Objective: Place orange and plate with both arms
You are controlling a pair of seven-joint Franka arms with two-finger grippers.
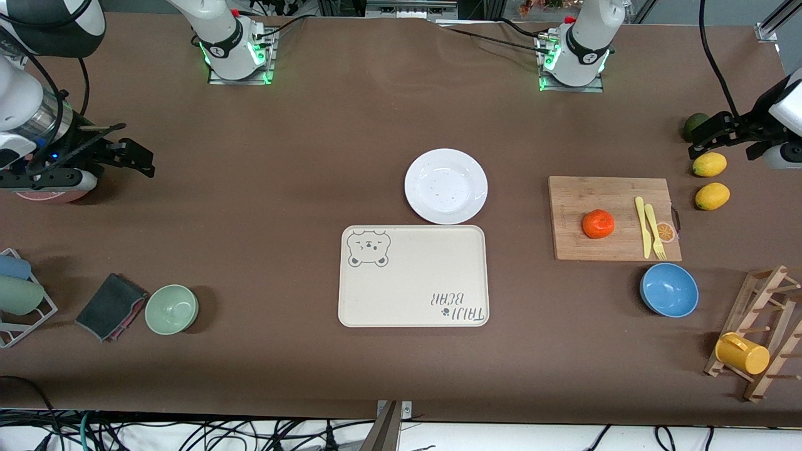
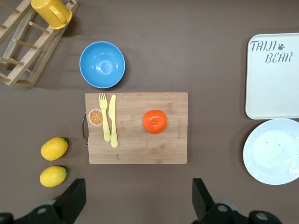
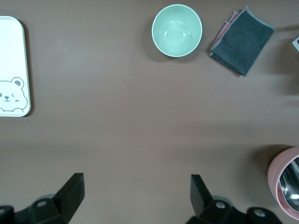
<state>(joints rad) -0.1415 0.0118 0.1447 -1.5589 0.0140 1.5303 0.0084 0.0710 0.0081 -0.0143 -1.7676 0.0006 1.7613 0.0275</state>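
Note:
The orange (image 1: 598, 223) lies on a wooden cutting board (image 1: 614, 250) toward the left arm's end of the table; it also shows in the left wrist view (image 2: 154, 121). The white plate (image 1: 446, 186) sits mid-table, empty, touching the farther edge of the beige bear tray (image 1: 413, 275); the left wrist view shows the plate (image 2: 273, 150) too. My left gripper (image 1: 700, 139) is open and empty, up over the table by the lemons, and in its own view (image 2: 138, 200) it is apart from the board. My right gripper (image 1: 145, 161) is open and empty over bare table at the right arm's end, as its own view (image 3: 138, 198) shows.
A yellow fork and knife (image 1: 649, 227) lie on the board. Two lemons (image 1: 710, 180) and a dark green fruit (image 1: 694, 125) lie by the left gripper. A blue bowl (image 1: 668, 289) and a cup rack (image 1: 752, 338) stand nearer the camera. A green bowl (image 1: 171, 309), grey cloth (image 1: 111, 305) and pink cup (image 1: 44, 195) are at the right arm's end.

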